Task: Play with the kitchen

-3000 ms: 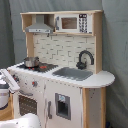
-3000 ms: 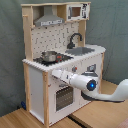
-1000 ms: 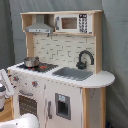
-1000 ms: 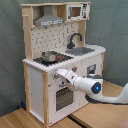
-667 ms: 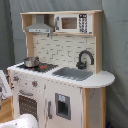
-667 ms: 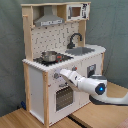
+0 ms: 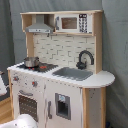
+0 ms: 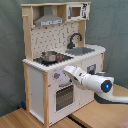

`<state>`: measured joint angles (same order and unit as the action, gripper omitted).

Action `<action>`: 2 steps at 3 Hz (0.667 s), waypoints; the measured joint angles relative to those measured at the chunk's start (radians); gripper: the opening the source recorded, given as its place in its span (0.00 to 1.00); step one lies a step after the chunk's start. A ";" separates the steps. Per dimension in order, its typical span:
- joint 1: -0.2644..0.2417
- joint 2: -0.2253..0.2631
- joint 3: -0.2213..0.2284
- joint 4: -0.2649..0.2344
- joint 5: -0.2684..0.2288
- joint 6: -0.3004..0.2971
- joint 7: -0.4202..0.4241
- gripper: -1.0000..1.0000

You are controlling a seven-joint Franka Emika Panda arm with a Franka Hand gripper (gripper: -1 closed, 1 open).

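Observation:
The kitchen (image 7: 65,95) (image 8: 37,85) is a tall toy of white panels and light wood. It has a grey sink (image 7: 75,73) (image 8: 80,50), a black faucet (image 7: 85,57) (image 8: 75,39) and a range hood (image 7: 40,27) (image 8: 48,21). A metal pot (image 7: 31,61) (image 8: 49,56) sits on the red-ringed hob. In the second exterior view my gripper (image 8: 66,72) is at the knob panel (image 8: 56,76), just above the oven door (image 8: 64,96). My white arm (image 8: 97,82) reaches in from the second exterior view's right. In the first exterior view only white parts of the arm (image 7: 22,121) show at the bottom left.
A toy microwave (image 7: 70,22) (image 8: 76,11) sits on the top shelf beside the hood. The kitchen stands on a wooden surface (image 8: 30,117). Grey curtain (image 7: 115,50) hangs behind it. A lower door with a dark panel (image 7: 62,106) sits under the sink.
In the second exterior view the arm has swung to the right, so the gripper now sits closer to the knob panel. The kitchen and pot have not moved.

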<state>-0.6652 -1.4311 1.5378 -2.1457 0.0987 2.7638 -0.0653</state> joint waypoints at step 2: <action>0.049 0.014 -0.155 0.016 0.000 -0.112 -0.082 1.00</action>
<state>-0.6162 -1.4168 1.3831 -2.1300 0.0987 2.6517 -0.1477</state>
